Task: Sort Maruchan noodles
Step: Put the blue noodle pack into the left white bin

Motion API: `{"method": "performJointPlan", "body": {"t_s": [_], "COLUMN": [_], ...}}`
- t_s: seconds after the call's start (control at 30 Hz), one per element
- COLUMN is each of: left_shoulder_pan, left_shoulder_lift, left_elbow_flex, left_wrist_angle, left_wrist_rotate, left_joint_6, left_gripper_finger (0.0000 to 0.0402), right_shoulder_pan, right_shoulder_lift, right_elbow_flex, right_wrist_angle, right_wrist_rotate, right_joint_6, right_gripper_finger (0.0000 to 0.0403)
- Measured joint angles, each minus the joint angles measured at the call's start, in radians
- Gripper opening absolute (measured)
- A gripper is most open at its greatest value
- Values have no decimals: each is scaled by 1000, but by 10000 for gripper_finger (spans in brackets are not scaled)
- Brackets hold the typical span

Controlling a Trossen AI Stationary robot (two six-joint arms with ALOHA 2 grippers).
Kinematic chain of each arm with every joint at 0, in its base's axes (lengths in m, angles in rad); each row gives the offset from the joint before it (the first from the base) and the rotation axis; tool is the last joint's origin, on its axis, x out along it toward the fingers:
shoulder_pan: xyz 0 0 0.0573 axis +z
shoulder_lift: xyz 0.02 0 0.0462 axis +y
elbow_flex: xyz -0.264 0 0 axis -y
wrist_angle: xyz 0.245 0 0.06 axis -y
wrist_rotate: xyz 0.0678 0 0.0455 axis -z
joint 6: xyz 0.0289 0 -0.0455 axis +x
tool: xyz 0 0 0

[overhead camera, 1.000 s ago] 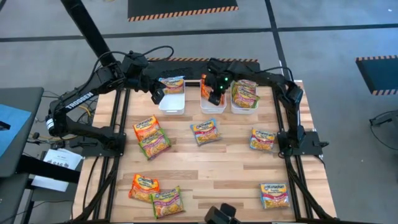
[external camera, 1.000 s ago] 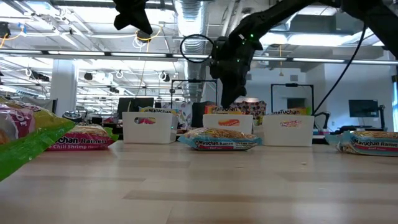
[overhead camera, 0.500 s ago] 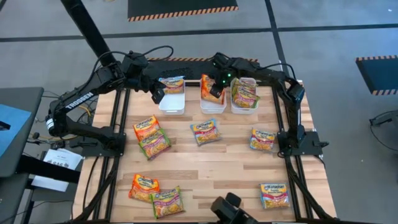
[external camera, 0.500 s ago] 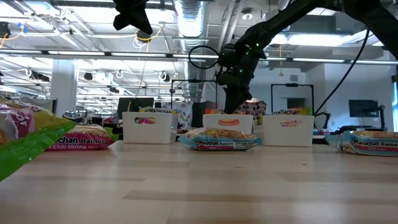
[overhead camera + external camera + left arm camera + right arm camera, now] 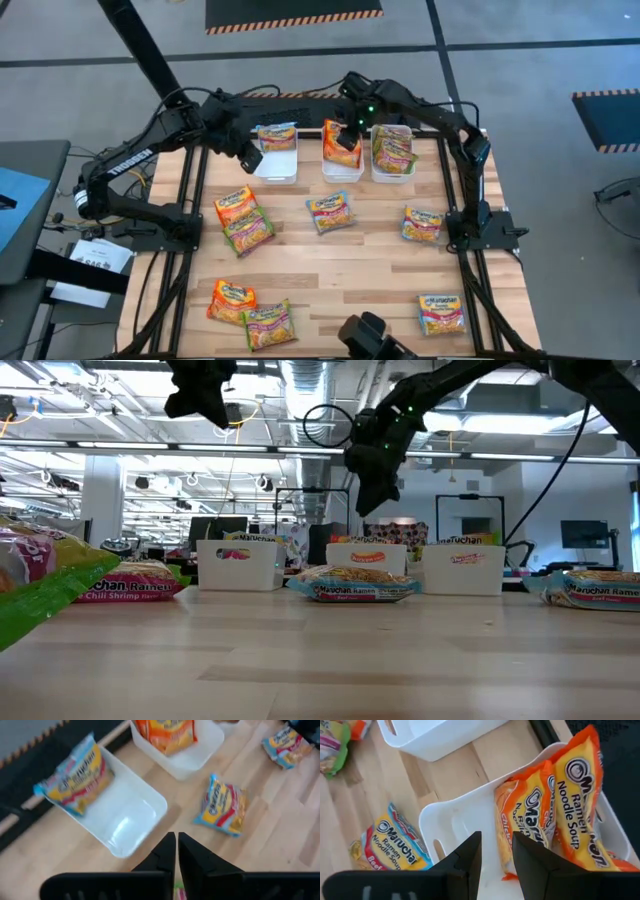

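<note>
Bright, even overhead light is falling across the wooden table (image 5: 350, 250), casting only soft, short shadows. In the low view, ceiling strip lights (image 5: 520, 457) are glowing behind the right gripper (image 5: 372, 488), silhouetting it, while a green packet (image 5: 45, 595) is blurring close to the lens. Both wrist views are looking slightly soft.

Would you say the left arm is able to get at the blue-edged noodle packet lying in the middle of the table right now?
Probably yes. The left gripper, shut and empty, hangs beside the left bin, and the blue-edged packet lies alone on bare wood with nothing stacked on it or standing between them.
</note>
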Motion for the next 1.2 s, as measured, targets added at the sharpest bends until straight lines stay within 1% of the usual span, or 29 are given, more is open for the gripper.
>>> {"method": "performJointPlan", "body": {"t_s": [0.1, 0.27, 0.4, 0.5, 0.6, 0.8, 0.87, 1.0, 1.2], "left_shoulder_pan": [0, 0, -1, -1, -12, -38, -49, -74, -126], "left_shoulder_lift": [0, 0, 0, 0, 0, 0, 0, 0, 0], "left_elbow_flex": [-12, -43, -78, -96, -112, -128, -128, -128, -128], "left_wrist_angle": [-45, -54, -51, -46, -40, -46, -45, -44, -44], "left_wrist_rotate": [33, 114, 121, 121, 126, 154, 170, 188, 191], "left_joint_6": [-12, -61, -106, -138, -157, -121, -122, -117, -67], "left_gripper_finger": [30, 79, 122, 140, 143, 144, 144, 144, 144], "right_shoulder_pan": [0, 0, 0, 6, 17, 52, 74, 122, 205], "right_shoulder_lift": [0, 0, 0, 0, 0, -7, -26, -97, -242], "right_elbow_flex": [43, 118, 183, 220, 252, 280, 273, 247, 189], "right_wrist_angle": [-68, -187, -292, -361, -425, -572, -566, -568, -569], "right_wrist_rotate": [-30, -52, -53, -52, -53, -53, -53, -87, -82], "right_joint_6": [-34, -58, -93, -98, -98, -91, -44, 11, 154], "right_gripper_finger": [132, 132, 132, 132, 132, 132, 132, 132, 132]}}
